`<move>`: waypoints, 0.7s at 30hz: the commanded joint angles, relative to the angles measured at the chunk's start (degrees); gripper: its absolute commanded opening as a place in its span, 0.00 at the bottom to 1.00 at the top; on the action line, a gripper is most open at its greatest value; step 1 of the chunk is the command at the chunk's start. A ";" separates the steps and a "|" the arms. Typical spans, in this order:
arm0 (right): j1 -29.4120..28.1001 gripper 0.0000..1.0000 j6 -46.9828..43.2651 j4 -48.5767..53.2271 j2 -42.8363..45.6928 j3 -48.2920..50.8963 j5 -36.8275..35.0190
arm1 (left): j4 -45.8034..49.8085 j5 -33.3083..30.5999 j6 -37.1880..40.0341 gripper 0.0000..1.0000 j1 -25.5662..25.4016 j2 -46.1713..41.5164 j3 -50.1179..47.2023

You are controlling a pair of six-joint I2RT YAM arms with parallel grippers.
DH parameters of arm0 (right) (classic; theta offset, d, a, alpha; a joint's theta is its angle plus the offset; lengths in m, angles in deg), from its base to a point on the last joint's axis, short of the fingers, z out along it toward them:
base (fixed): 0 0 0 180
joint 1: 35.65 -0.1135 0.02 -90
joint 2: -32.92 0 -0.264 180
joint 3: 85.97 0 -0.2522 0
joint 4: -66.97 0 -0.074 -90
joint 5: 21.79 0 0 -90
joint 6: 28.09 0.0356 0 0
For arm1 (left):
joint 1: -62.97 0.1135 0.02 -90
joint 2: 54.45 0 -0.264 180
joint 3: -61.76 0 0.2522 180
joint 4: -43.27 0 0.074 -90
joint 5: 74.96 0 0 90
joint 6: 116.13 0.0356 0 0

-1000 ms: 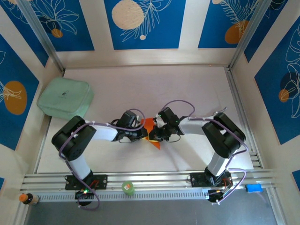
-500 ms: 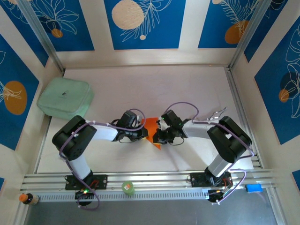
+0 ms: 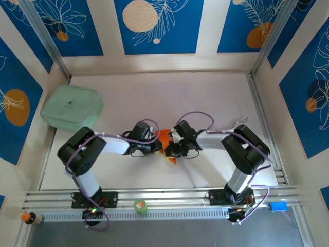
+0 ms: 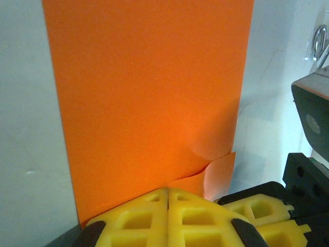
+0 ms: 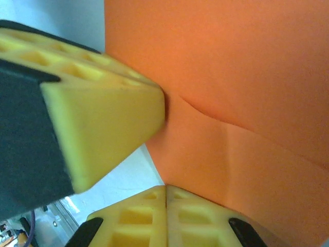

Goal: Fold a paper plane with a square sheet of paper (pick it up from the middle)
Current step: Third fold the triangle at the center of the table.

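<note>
The square sheet of paper [image 3: 164,137] is bright orange and folded, lying on the white mat between the two arms with a pointed corner toward the near edge. My left gripper [image 3: 158,147] is shut, its yellow tips [image 4: 168,191] pressed down on the paper [image 4: 149,92] beside a small lifted flap [image 4: 218,172]. My right gripper [image 3: 171,148] is also shut, and its tips [image 5: 165,189] rest on the paper's edge [image 5: 247,77]. The two grippers nearly touch: the left one's yellow finger [image 5: 103,118] looms at the left of the right wrist view.
A pale green pad [image 3: 71,107] lies at the far left of the mat [image 3: 205,98]. On the near rail sit a small green round object [image 3: 140,206], a blue item [image 3: 278,206] and a small orange-capped bottle [image 3: 31,218]. Walls enclose the table.
The right gripper slid slightly right and toward the near edge, then came back left against the left gripper. The left gripper and the paper stayed in place.
</note>
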 commanded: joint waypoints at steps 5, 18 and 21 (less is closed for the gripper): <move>1.73 0.05 0.70 0.94 7.24 9.01 0.89 | 4.80 -3.28 0.86 0.00 0.51 3.26 -1.48; 3.78 0.06 2.57 0.40 16.24 14.46 2.33 | 4.32 -2.67 0.77 0.00 0.70 3.36 -1.49; 3.78 0.06 1.12 2.18 16.74 12.31 2.45 | 4.32 -2.84 0.83 0.00 0.69 3.11 -1.46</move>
